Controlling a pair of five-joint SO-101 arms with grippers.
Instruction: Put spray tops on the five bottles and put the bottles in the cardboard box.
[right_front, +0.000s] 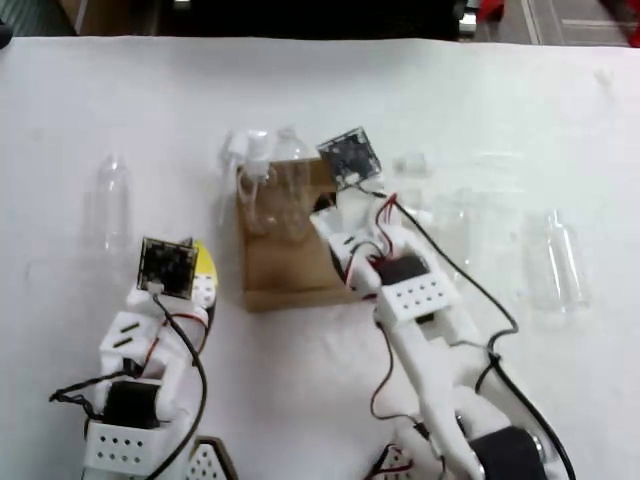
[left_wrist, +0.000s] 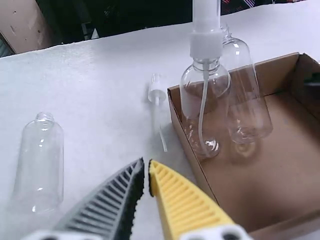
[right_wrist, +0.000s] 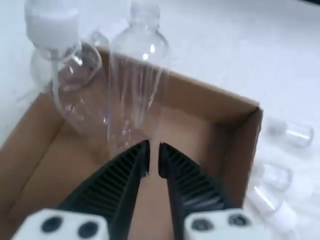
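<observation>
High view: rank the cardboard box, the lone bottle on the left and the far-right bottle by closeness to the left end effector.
1. cardboard box, just right of the left end effector.
2. lone bottle, lying farther up the table, to its left.
3. far-right bottle, lying beyond the box at the table's right side.

Two clear plastic bottles (right_front: 275, 190) stand in the far left corner of the brown cardboard box (right_front: 290, 282); a loose white spray top (left_wrist: 156, 100) and a lying clear bottle (right_front: 112, 205) are left of it, another lying bottle (right_front: 560, 262) well right.
</observation>
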